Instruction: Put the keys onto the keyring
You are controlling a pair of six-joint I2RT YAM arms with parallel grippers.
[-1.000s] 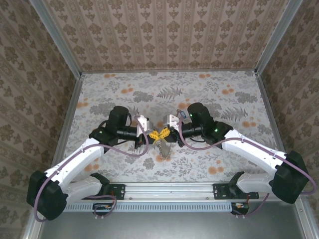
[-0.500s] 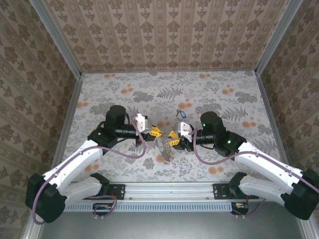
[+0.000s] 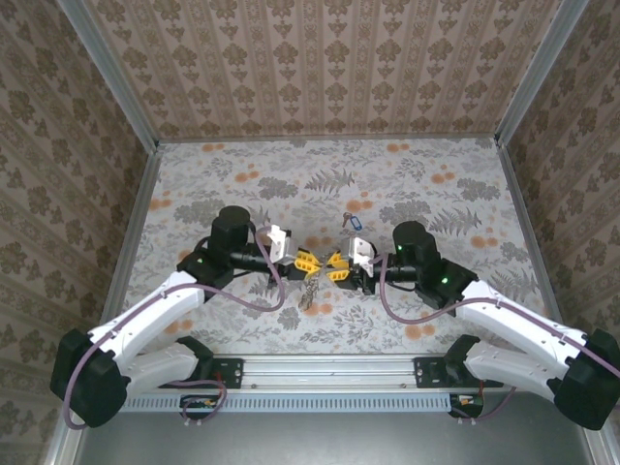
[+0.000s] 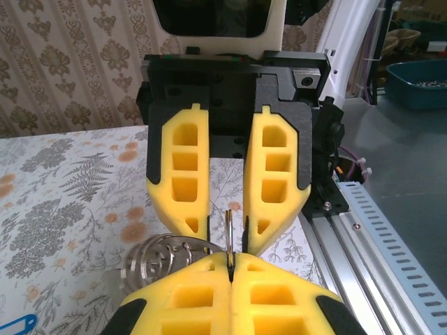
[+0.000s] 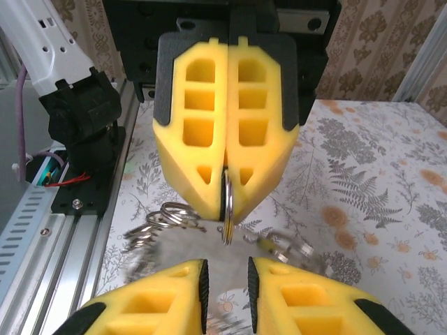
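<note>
Two yellow, hollow-celled grippers are facing tip to tip as I am running the rig: the left gripper (image 4: 230, 264) is pinching the thin keyring (image 4: 228, 225) edge-on, while the right gripper (image 5: 225, 279) is standing spread before it. The keys (image 3: 351, 221), blue plastic tag and dark metal, are lying apart on the floral table (image 3: 436, 189); I am judging them not threaded yet.

Floral table (image 3: 436, 194), patterned walls (image 3: 320, 68), slotted rail (image 3: 329, 399)
</note>
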